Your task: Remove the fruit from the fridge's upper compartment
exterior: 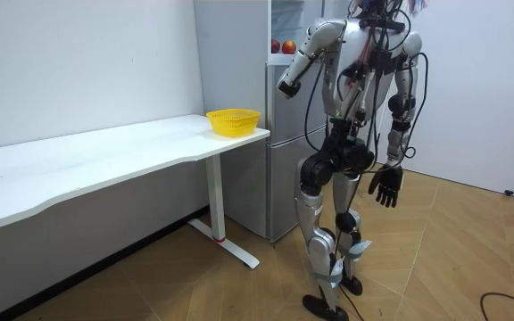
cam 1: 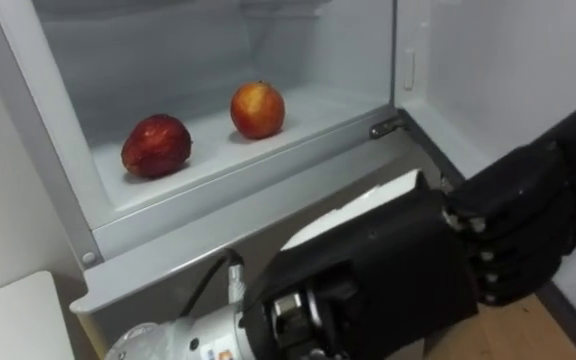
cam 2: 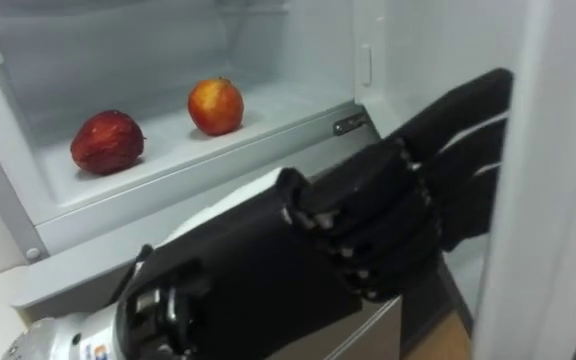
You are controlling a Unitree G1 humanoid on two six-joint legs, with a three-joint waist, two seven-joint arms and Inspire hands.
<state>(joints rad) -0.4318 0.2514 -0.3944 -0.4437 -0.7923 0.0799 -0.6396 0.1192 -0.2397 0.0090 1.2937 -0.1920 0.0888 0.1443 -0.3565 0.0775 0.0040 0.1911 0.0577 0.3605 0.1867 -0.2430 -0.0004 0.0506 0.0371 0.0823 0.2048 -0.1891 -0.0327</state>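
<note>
Table (exterior: 105,156) is nearest me, running along the wall with a yellow basket (exterior: 234,121) on its far end. Next comes the robot, standing square in front of the fridge (exterior: 279,178). Its right hand (exterior: 386,187) hangs by its thigh, fingers loose and empty.

Left hand (cam 1: 418,260) is raised in front of the fridge, below the lip of the open upper compartment and not inside it. From the head camera its fingers look loosely extended, pointing up toward the door side, with nothing in them.

Past that is the shelf (cam 1: 208,158), holding two apples well apart from each other. The dark apple (cam 1: 156,146) sits on the robot's left. The orange apple (cam 1: 257,109) sits further back and to the right. Neither is touched.

My read is that this is still the door-opening step: the door is only partly open and nothing has been grabbed. The next move calls for moving the left hand right, away from the apples, and swinging the door further open. The fingers need to stay spread until they're around an apple, since round fruit on a slick shelf will probably roll if nudged. The task doesn't say which apple.

As for writing, I can't read any. There's a tiny coloured mark on the left wrist cuff, too small to make out.
</note>
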